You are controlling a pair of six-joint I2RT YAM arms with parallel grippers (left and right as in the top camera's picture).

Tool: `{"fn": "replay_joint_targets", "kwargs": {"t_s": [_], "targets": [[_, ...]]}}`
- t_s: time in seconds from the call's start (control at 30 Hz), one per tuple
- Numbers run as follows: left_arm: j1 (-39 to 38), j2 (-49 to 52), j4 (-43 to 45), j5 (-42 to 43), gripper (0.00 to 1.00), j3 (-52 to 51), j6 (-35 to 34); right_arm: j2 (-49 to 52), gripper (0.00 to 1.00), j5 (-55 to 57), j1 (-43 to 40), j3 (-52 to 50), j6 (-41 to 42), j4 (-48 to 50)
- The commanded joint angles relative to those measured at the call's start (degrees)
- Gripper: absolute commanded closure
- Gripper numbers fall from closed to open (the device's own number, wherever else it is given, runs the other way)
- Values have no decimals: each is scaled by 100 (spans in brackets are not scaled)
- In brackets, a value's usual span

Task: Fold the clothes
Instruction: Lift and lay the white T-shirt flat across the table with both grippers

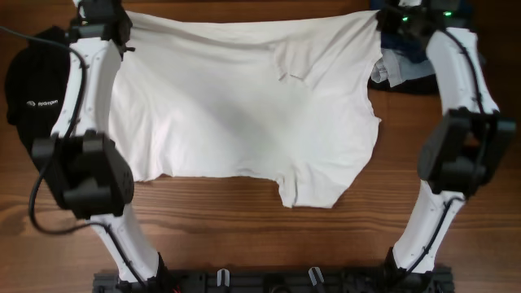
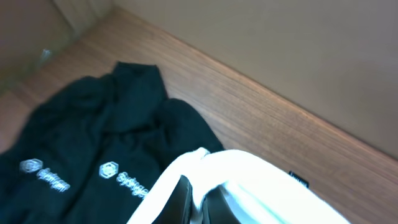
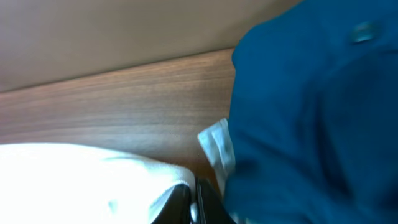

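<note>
A black shirt (image 1: 37, 89) is seen bunched at the far left of the wooden table (image 1: 244, 244), and small white logos (image 2: 46, 174) are printed on it. At the far right, a blue garment (image 3: 311, 112) is heaped, with a pale scrap (image 3: 217, 152) showing at its edge. The table's far edge is met by a plain beige wall (image 2: 280, 50). A black rail (image 1: 269, 281) is mounted along the near edge.
</note>
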Motion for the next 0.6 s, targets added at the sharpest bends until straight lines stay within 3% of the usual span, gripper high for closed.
{"fn": "replay_joint_targets", "kwargs": {"t_s": [0.0, 0.33, 0.57], "targets": [[63, 402, 378, 20, 96, 17, -66, 173, 96, 122, 24, 55, 103, 275], [94, 551, 461, 20, 96, 17, -2, 153, 95, 160, 24, 55, 83, 160], [129, 531, -219, 17, 96, 17, 260, -63, 96, 164, 7, 55, 63, -566]]}}
